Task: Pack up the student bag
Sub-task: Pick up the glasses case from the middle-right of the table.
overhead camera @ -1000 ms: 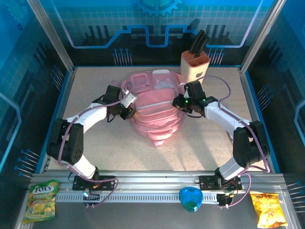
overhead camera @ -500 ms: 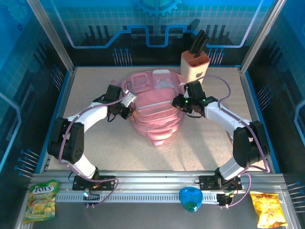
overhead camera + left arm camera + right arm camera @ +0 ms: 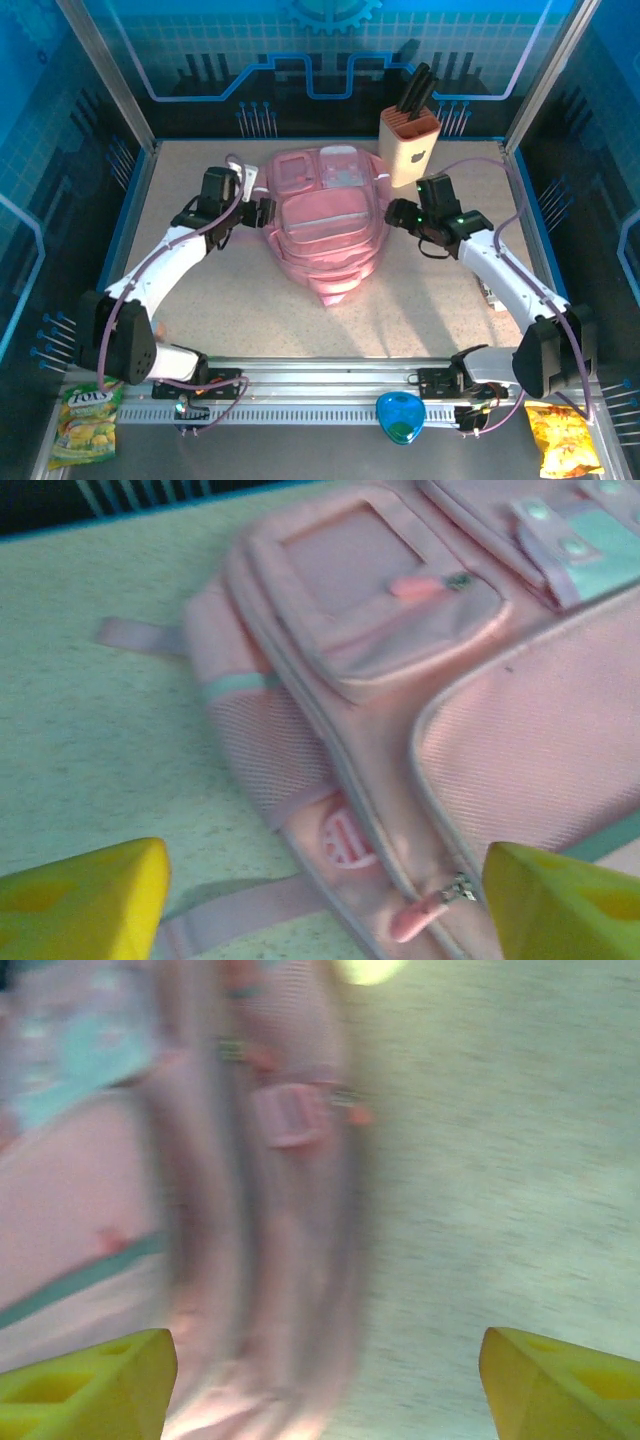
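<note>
The student bag [image 3: 325, 225] lies flat, just left of and nearer than the knife block [image 3: 408, 145]. The right gripper [image 3: 398, 213] hovers just in front of that block, the left gripper [image 3: 262, 211] well apart from it across the bag; both are spread wide and empty. Soft, limp and likely light, the bag should sag when lifted, so a strap or a gathered fold of fabric looks the surest hold.

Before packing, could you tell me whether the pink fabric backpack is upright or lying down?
Lying down: the pink fabric backpack has its front pockets facing up.
</note>
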You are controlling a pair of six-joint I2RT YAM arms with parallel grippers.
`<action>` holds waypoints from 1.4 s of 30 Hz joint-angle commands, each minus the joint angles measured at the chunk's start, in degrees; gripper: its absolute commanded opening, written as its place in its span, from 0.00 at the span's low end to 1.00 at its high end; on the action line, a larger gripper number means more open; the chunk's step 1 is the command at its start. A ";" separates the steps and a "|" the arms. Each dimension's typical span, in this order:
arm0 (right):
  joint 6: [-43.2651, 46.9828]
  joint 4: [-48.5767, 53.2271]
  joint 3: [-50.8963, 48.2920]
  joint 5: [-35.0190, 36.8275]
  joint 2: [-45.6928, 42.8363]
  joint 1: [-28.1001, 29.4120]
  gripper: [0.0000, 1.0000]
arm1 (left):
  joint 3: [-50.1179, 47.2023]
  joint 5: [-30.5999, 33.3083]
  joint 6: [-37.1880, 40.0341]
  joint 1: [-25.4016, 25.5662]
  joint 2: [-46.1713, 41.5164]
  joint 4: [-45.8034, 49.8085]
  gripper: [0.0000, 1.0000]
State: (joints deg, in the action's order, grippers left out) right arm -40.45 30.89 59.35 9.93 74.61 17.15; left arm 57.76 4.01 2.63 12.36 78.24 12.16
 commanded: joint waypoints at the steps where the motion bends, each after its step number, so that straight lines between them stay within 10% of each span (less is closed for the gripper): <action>1: 2.29 9.52 -4.62 9.43 -0.76 -5.14 0.81 | -1.90 6.67 -9.21 -0.92 -2.65 -1.09 0.91; 21: 14.39 5.67 -10.07 10.52 8.95 -33.75 1.00 | 1.43 -0.48 -14.76 -1.29 -3.63 -0.86 0.99; 42: 10.83 6.39 -12.93 2.14 9.34 -32.36 0.99 | 3.04 -4.81 -13.33 -1.28 -1.51 1.46 0.99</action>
State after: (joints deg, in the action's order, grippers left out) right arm -28.10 35.70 47.31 14.24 85.95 -17.04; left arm 58.63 1.08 -11.66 11.66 75.94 12.40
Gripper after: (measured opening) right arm 0.995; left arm 0.993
